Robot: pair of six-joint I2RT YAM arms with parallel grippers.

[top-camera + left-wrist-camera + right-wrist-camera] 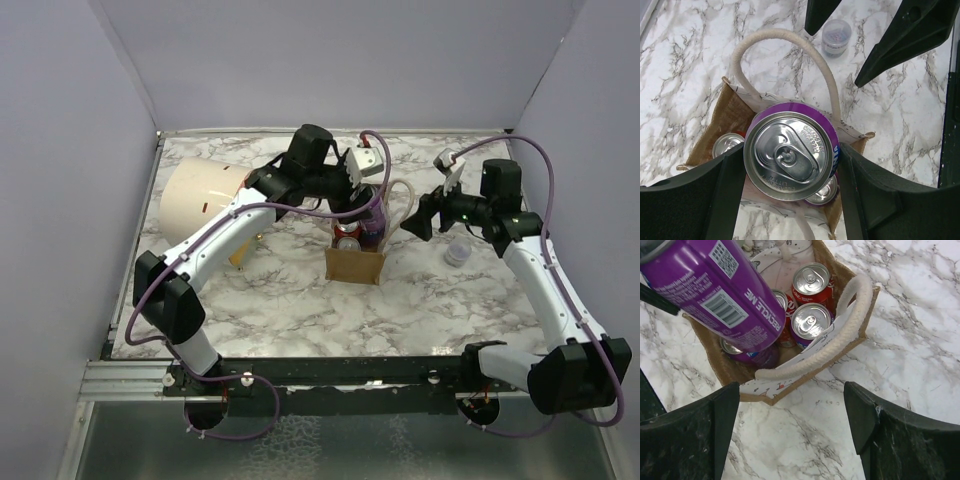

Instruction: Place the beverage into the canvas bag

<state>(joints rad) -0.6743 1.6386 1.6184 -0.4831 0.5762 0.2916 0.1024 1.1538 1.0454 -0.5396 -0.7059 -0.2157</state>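
- While the left gripper (792, 172) clamps the purple beverage can (789, 150) between its two fingers, one pressed to each side, the can hangs over the open mouth of the canvas bag (355, 264) at the centre of the top view.
- In the right wrist view the can slants down from the upper left, its lower end dipping inside the bag among the cans already there; I cannot tell whether it rests on them.
- A red can (812, 282) and another can with a silver top (811, 322) stand upright inside the bag.
- One cream handle (840, 335) arches across the bag's lower right edge in the right wrist view.
- The right gripper (418, 222) hovers just right of the bag, fingers spread wide, gripping nothing.
- A small clear lidded pot (458, 253) sits on the marble table (290, 300) below the right gripper in the top view, apart from the bag.
- A large cream cylinder (200, 205) lies at the left of the top view, well apart from the bag.
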